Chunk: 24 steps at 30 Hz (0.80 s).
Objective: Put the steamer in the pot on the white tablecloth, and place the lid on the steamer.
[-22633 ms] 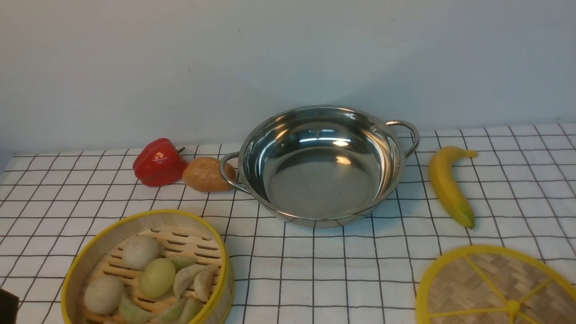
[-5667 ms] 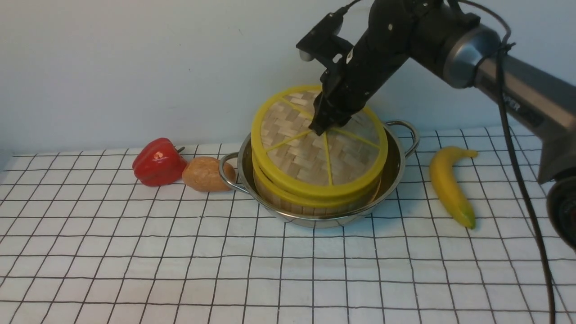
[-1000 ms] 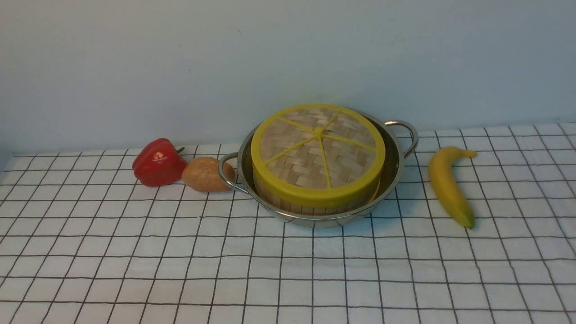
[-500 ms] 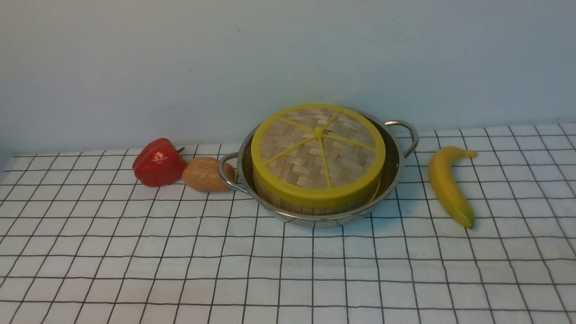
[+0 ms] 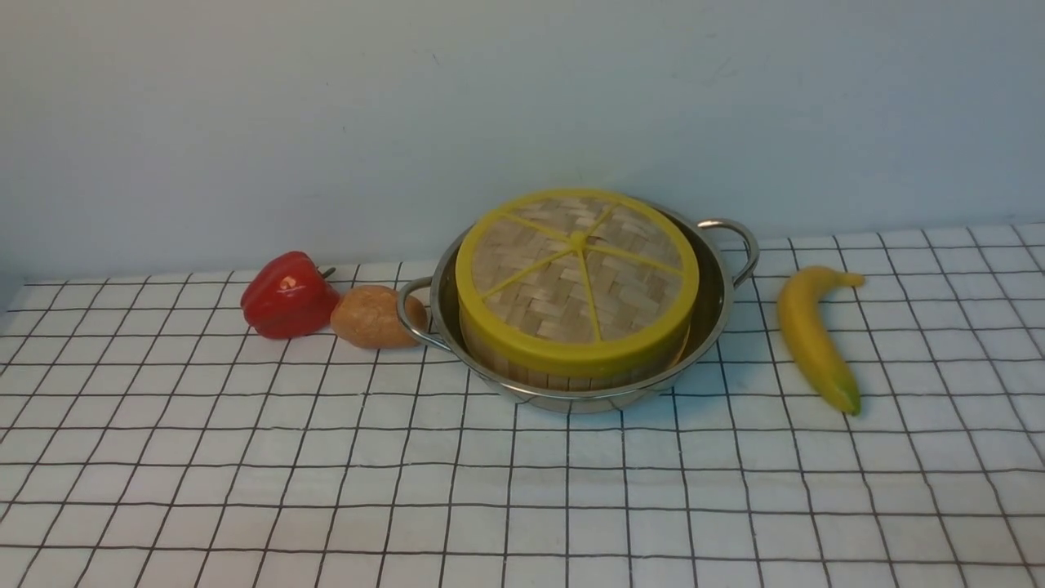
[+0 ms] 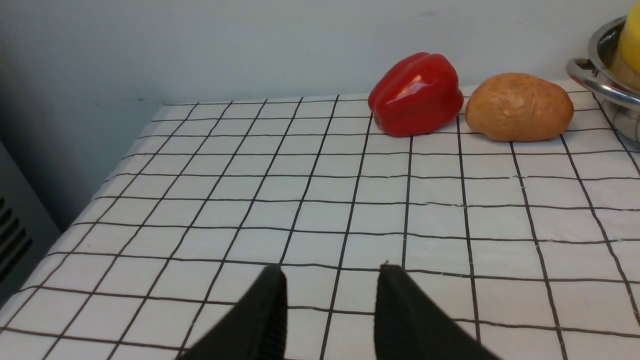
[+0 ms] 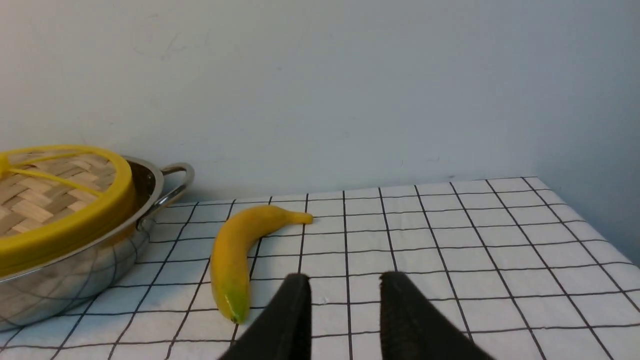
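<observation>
The steel pot [image 5: 717, 286] stands on the white gridded tablecloth [image 5: 522, 490] near the back wall. The steamer [image 5: 522, 367] sits inside it, only its bamboo side showing. The woven lid [image 5: 576, 276] with yellow rim and spokes lies flat on the steamer, covering the food. Neither arm shows in the front view. My left gripper [image 6: 332, 270] is open and empty over bare cloth, the pot's handle [image 6: 595, 85] far off. My right gripper [image 7: 345, 277] is open and empty over cloth, with the pot [image 7: 75, 280] and lid [image 7: 55, 200] off to the side.
A red pepper [image 5: 287, 296] and a brown bread roll [image 5: 374, 316] lie left of the pot, the roll touching its handle. A banana [image 5: 812, 335] lies to its right. The cloth's left edge [image 6: 95, 195] and right edge [image 7: 590, 225] drop off near each gripper.
Since 5.7 s ago my right arm has let go of the lid and left the front view; the lid now lies level on the steamer. Nothing has moved in the last second.
</observation>
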Motion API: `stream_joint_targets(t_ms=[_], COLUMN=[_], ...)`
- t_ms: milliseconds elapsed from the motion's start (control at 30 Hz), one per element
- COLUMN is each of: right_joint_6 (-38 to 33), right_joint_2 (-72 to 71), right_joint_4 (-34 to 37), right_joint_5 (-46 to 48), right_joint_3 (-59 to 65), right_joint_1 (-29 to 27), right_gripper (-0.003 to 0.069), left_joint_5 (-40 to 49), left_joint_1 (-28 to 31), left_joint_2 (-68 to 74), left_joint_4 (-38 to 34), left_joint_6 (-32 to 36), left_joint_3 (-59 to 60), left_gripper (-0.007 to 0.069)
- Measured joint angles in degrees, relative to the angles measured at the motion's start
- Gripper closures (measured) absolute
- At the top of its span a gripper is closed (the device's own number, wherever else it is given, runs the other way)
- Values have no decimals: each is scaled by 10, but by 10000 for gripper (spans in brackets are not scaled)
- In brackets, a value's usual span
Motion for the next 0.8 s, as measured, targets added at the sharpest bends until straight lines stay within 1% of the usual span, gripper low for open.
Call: stream_joint_targets(t_ms=[233, 800], right_joint_6=[6, 17], right_joint_2=[0, 0], right_joint_4=[12, 14], right_joint_5=[55, 59], right_joint_3=[0, 0], right_joint_1=[0, 0], right_gripper=[419, 419], left_joint_5=[0, 0], left_joint_1=[0, 0], left_joint_2=[0, 0], left_joint_4=[0, 0], left_joint_6=[0, 0], left_joint_3=[0, 0], left_gripper=[382, 382])
